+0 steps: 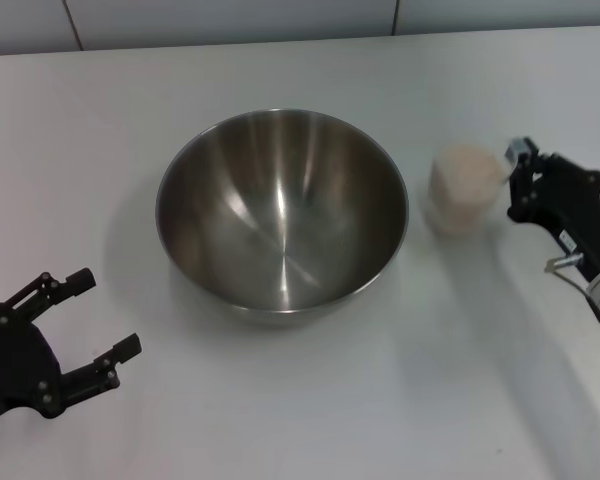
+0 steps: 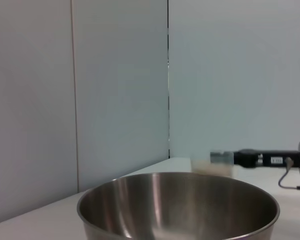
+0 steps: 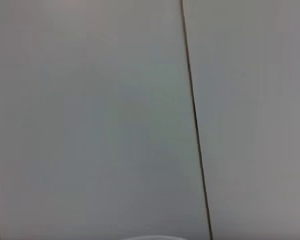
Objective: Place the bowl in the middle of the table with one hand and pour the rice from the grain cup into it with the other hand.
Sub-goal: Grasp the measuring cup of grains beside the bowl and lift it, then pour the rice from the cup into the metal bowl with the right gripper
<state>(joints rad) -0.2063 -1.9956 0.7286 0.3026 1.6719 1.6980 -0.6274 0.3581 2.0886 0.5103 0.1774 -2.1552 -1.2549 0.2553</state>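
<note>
The steel bowl (image 1: 283, 215) stands empty at the middle of the white table (image 1: 310, 420); its rim also fills the bottom of the left wrist view (image 2: 179, 200). Just right of it my right gripper is lifting the grain cup (image 1: 465, 190), upright and filled to the top with rice (image 1: 468, 165). My right gripper (image 1: 513, 183) is at the cup's right side, nearly shut, with its fingertips holding the cup wall. From the left wrist it shows as a thin black bar (image 2: 225, 158) reaching the faint cup (image 2: 210, 166). My left gripper (image 1: 100, 315) rests open at the front left, apart from the bowl.
A grey panelled wall (image 1: 280, 20) runs along the table's far edge and fills the right wrist view (image 3: 90, 120). Bare tabletop lies in front of the bowl and at the far left.
</note>
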